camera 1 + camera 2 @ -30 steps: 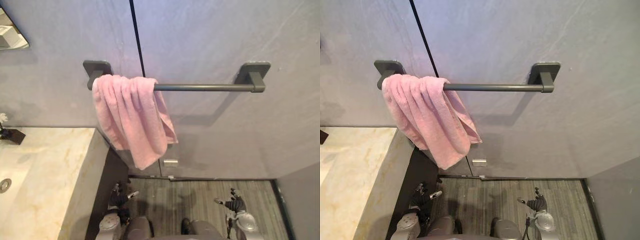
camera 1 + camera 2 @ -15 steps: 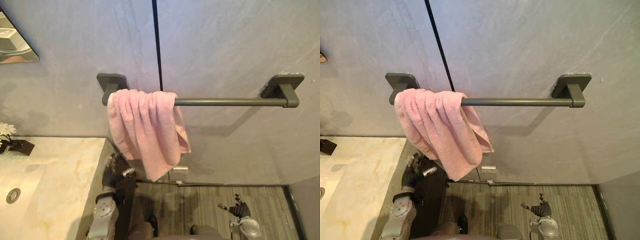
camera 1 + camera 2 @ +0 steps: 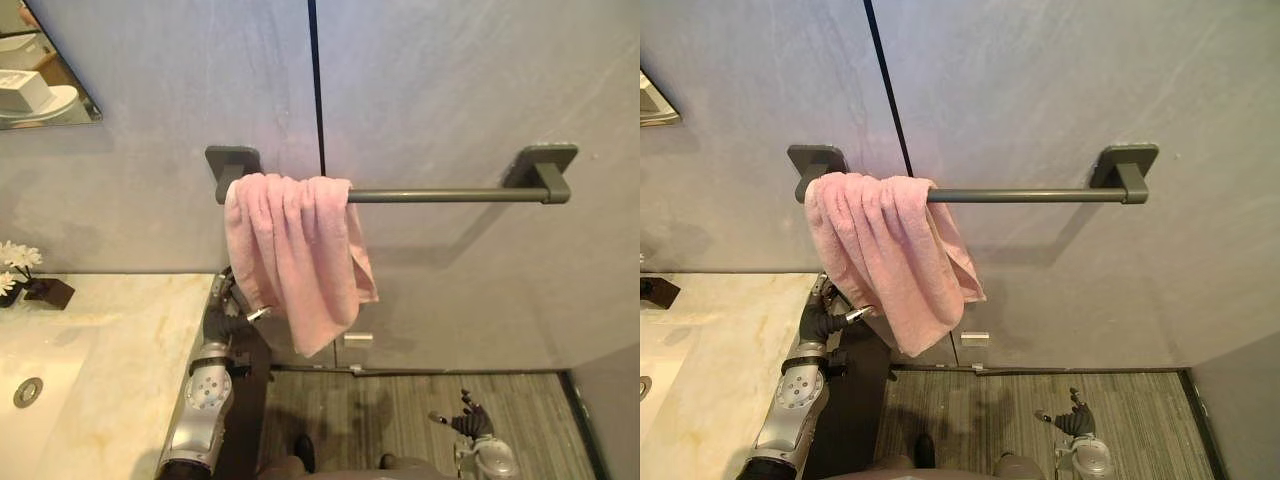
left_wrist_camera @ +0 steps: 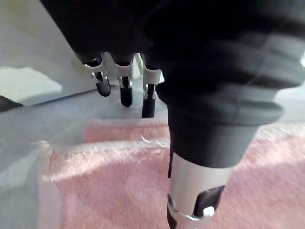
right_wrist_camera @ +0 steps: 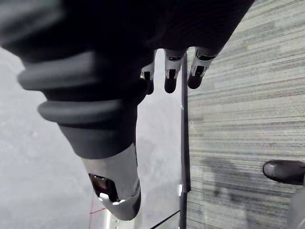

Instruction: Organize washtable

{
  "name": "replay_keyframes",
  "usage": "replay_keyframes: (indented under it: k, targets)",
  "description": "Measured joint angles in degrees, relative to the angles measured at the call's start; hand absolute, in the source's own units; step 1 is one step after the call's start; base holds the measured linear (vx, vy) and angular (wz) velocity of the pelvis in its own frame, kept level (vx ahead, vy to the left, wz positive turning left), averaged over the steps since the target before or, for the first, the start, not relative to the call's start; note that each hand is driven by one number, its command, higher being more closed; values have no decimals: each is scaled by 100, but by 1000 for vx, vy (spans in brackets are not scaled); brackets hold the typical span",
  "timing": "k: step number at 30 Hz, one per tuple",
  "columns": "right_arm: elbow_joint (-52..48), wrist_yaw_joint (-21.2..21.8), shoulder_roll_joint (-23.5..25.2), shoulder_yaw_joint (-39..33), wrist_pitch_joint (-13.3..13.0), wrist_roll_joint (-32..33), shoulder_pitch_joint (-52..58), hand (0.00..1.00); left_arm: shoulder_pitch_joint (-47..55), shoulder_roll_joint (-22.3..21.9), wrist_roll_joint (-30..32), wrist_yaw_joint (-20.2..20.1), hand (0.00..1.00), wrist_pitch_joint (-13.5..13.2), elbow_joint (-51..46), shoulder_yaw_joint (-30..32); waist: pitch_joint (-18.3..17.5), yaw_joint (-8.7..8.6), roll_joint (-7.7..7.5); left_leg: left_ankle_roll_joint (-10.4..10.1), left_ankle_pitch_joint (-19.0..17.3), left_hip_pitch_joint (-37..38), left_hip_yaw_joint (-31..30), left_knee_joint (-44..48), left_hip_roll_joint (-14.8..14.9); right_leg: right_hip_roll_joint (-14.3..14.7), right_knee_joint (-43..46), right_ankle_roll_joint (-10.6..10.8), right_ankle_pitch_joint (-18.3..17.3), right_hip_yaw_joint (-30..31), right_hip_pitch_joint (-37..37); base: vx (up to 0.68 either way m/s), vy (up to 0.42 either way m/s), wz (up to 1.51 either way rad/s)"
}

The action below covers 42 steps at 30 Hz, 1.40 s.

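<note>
Pink towel hangs bunched up at the left end of a dark grey towel bar on the grey wall. It is folded over the rod close to the left bracket, and the rest of the rod is bare out to the right bracket. The towel's long side droops to a point low on the wall, with a shorter flap behind it toward the right. Left hand is raised at the towel's lower left edge, just beside the corner of the pale marble washtable top. In the left wrist view its fingers are straight and loosely apart, pointing across the pink cloth, and the thumb sits apart from them over the towel. Nothing is clasped. The thumb tip looks level with the towel's edge, but I can't tell whether it actually touches the cloth. Right hand hangs low over the striped grey floor, well apart from the towel. Its fingers are relaxed and nearly straight and it holds nothing. On the washtable a sink drain shows near the left edge. White flowers in a small dark holder stand at the back against the wall. A mirror corner shows at upper left. A black vertical seam runs down the wall behind the towel, and a small pale plate sits low on the wall just right of the towel's tip.
</note>
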Motion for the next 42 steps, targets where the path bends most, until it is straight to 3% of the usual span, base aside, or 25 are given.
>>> replay_keyframes:
  k: [9,17,21,27,36,37,42]
  targets:
    - [-332,-1,-32,367,24,-59,61,0,-176,31,126,-206,100,9,239,-438,-99,-51,-79,-40,58,52,88,-180,-23,6,-255,47,142,242,-7,-81,15,-12]
    - [-2369,0,-139,719,-43,-95,-142,0,-230,85,207,-186,100,9,238,-439,-190,-25,-77,-1,76,24,90,-144,-51,8,-356,95,225,319,-5,39,-3,-2]
    - [-3213,137,-403,1025,-350,-90,-583,0,-288,180,205,-177,100,7,230,-440,-214,4,-113,0,79,31,79,-140,-51,26,-393,67,267,377,-1,49,-13,-7]
    - [-3480,290,-758,1548,-451,-42,-885,0,-388,182,201,-176,100,-3,211,-561,-221,3,-119,0,79,42,25,-141,-36,34,-368,58,273,401,35,-1,-10,-2]
    - [-3456,423,-821,2397,-449,40,-1412,0,-394,134,193,-162,100,-38,209,-778,-231,37,-121,24,152,-62,-201,-152,-29,17,-292,57,272,236,-20,-54,-13,11]
    - [-3430,436,-808,2504,-449,96,-1496,100,-394,113,187,-155,100,-39,208,-809,-231,65,-121,18,160,-74,-227,-152,-29,16,-292,57,272,213,-22,-24,-12,13]
    - [-3119,472,-578,2856,-442,170,-1786,100,-414,0,176,-56,100,-45,208,-888,-242,148,-127,12,213,-139,-348,-149,-29,20,-306,55,273,96,-23,-16,-22,12]
